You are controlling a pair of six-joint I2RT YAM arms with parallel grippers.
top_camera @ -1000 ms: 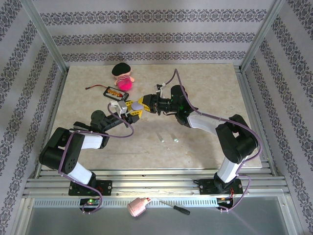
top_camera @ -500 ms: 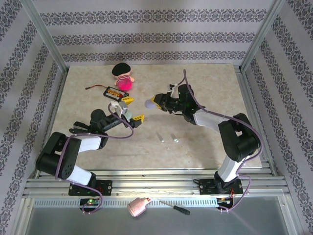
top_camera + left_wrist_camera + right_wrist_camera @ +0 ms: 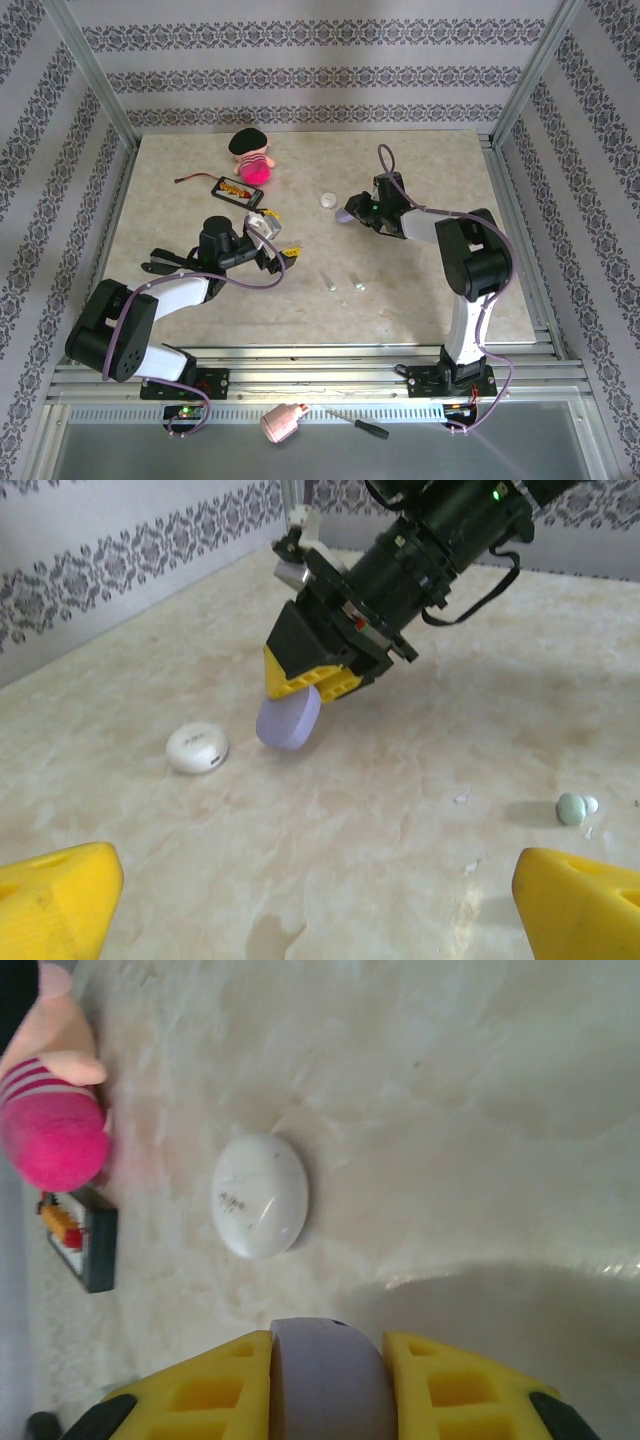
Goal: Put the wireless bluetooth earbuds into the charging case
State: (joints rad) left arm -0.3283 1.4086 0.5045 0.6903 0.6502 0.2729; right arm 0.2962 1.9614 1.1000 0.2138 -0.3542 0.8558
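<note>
A lilac pebble-shaped charging case (image 3: 330, 1380) sits edge-on between the yellow fingers of my right gripper (image 3: 346, 214), which is shut on it just above the table. In the left wrist view the lilac case (image 3: 288, 720) hangs below the right gripper (image 3: 308, 680). A white case (image 3: 327, 200) lies closed on the table right beside it. Two pale stem-shaped earbuds (image 3: 327, 281) (image 3: 357, 284) lie near the table's middle. My left gripper (image 3: 282, 233) is open and holds nothing, its fingertips (image 3: 55, 900) wide apart.
A pink plush toy (image 3: 252, 155) with a black cap stands at the back left, with a flat black device (image 3: 238, 189) next to it. The white case (image 3: 260, 1195) lies between the toy (image 3: 50, 1130) and the held case. A pink bottle (image 3: 283, 423) and a screwdriver (image 3: 360, 425) lie off the table in front.
My left gripper opened, let go of the lilac case and moved down a little. The right gripper carried the case to the right, uncovering the white case.
</note>
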